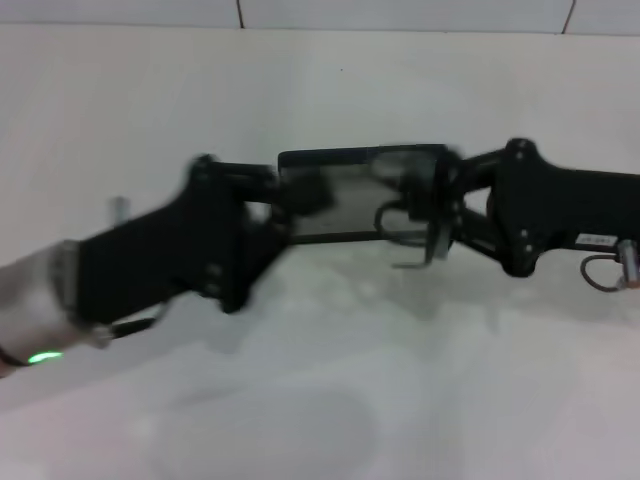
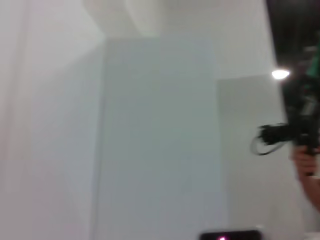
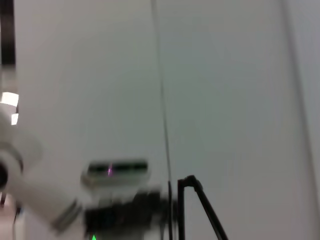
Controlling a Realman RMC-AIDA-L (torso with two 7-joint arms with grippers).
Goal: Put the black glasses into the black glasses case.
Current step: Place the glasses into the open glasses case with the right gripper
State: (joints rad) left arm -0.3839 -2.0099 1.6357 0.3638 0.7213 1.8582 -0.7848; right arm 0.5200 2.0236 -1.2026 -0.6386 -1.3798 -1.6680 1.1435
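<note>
In the head view the black glasses case (image 1: 350,200) lies open at mid-table, its grey lining showing and its lid standing up at the back. The black glasses (image 1: 400,228) hang tilted over the case's right end, with my right gripper (image 1: 432,205) shut on them. One thin temple arm sticks out below the case's front edge. My left gripper (image 1: 305,192) is at the case's left end, high above it. Thin black bars (image 3: 200,200) in the right wrist view look like the glasses' temple arms.
The case rests on a white table (image 1: 320,380), with a tiled wall (image 1: 400,12) behind its far edge. In the left wrist view there is mostly pale wall and a dark cabled object (image 2: 280,135). My left arm's white link (image 3: 35,190) crosses the right wrist view.
</note>
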